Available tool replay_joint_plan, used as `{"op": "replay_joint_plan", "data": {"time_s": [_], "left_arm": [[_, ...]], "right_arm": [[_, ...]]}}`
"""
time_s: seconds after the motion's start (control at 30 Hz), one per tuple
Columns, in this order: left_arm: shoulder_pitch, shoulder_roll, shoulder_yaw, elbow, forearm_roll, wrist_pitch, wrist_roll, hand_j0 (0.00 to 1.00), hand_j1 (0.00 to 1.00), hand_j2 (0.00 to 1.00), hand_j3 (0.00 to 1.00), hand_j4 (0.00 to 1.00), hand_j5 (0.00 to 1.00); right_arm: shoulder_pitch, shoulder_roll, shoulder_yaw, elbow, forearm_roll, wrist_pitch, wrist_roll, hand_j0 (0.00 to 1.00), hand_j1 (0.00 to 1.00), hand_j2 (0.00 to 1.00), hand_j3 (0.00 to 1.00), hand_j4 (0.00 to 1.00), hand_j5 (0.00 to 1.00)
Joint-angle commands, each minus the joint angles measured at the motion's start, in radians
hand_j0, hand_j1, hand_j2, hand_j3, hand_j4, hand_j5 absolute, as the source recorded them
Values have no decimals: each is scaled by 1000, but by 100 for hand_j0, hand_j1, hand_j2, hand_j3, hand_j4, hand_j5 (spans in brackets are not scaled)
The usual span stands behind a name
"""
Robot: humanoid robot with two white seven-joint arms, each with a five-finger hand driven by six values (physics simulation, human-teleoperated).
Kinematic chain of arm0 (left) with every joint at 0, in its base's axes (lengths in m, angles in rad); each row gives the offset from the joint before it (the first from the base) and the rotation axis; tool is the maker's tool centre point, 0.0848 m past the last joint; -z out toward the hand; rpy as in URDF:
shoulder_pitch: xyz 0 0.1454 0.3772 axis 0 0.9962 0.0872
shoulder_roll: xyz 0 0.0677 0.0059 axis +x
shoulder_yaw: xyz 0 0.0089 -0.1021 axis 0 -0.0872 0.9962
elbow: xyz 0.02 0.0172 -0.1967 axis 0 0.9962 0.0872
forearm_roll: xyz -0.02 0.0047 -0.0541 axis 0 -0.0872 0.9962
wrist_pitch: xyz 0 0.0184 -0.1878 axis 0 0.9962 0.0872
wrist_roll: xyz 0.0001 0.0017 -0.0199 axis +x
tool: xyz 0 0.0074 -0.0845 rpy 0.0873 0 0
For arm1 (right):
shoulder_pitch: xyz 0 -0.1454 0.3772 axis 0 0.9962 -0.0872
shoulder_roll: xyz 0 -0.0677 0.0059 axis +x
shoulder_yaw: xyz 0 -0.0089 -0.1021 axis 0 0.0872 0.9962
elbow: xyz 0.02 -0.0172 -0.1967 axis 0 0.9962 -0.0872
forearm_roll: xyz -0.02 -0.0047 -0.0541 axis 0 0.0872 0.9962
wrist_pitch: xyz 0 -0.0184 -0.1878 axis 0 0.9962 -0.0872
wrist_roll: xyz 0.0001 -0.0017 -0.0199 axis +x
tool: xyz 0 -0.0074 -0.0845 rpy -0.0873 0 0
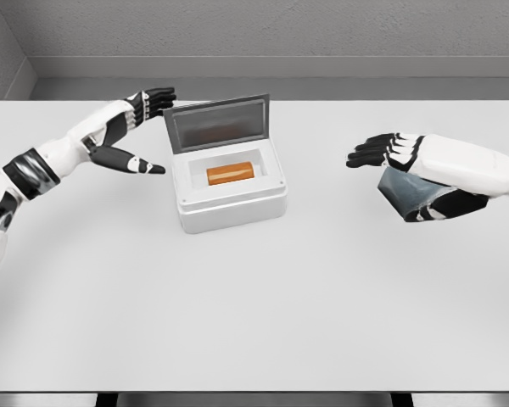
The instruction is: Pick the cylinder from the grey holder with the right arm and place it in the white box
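Note:
An orange cylinder (230, 174) lies on its side inside the white box (231, 208), whose grey lid (218, 124) stands open at the back. My right hand (382, 151) hovers at the right with fingers stretched flat and holding nothing, above the grey holder (411, 193), which it partly hides. My left hand (148, 127) is just left of the box lid, fingers spread and thumb pointing toward the box, holding nothing.
The white table (254, 314) spreads wide in front of the box. A grey wall runs behind the table's far edge.

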Motion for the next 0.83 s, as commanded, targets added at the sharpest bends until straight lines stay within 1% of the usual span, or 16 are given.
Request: {"op": "replay_joint_plan", "data": {"time_s": [0.0,0.03,0.07,0.1,0.13,0.2,0.3,0.4,0.43,0.57,0.63,0.67,0.73,0.8], "left_arm": [[0,6,2,-27,8,0,0,100,100,100,100,100,100],[2,7,2,-30,8,-2,0,100,100,100,100,100,100],[2,9,2,-31,8,-2,0,100,100,100,100,100,100],[3,9,2,-33,8,-3,0,100,100,100,100,100,100],[8,9,2,-42,7,-3,0,100,100,100,100,100,100],[20,10,4,-68,8,-3,0,100,100,100,100,100,100],[32,12,4,-107,8,-2,0,100,100,100,100,100,100],[40,21,8,-125,10,-2,0,100,100,100,100,100,100],[46,38,8,-125,10,-2,0,100,100,100,100,100,100],[43,50,24,-114,10,-2,0,100,100,100,100,100,100],[55,136,46,-114,10,-3,0,100,100,100,100,100,100],[64,162,60,-110,10,-3,0,100,100,100,100,100,100],[87,199,103,-88,11,-5,0,100,100,100,100,100,100],[89,211,114,-47,19,-6,0,100,100,100,100,100,100]], "right_arm": [[19,79,-144,-10,-66,1,0,100,100,100,100,100,100],[66,85,-157,-10,-66,1,0,100,100,100,100,100,100],[102,122,-161,-7,-66,1,0,100,100,100,100,100,100],[119,168,-163,-9,-63,1,0,100,100,100,100,100,100],[129,191,-163,-9,-63,1,0,100,100,100,100,100,100],[134,199,-184,-9,-64,1,0,100,100,100,100,100,100],[139,199,-186,-4,-61,1,0,100,100,100,100,100,100],[139,199,-184,-6,-61,1,0,100,100,100,100,100,100],[139,199,-184,-4,-61,1,0,100,100,100,100,100,100],[139,199,-186,-4,-61,1,0,100,100,100,100,100,100],[140,199,-186,-3,-61,1,0,100,100,100,100,100,100],[139,199,-184,-4,-61,1,0,100,100,100,100,100,100],[140,199,-184,-4,-61,1,0,100,100,100,100,100,100],[140,200,-184,-6,-61,1,0,100,100,100,100,100,100]]}}
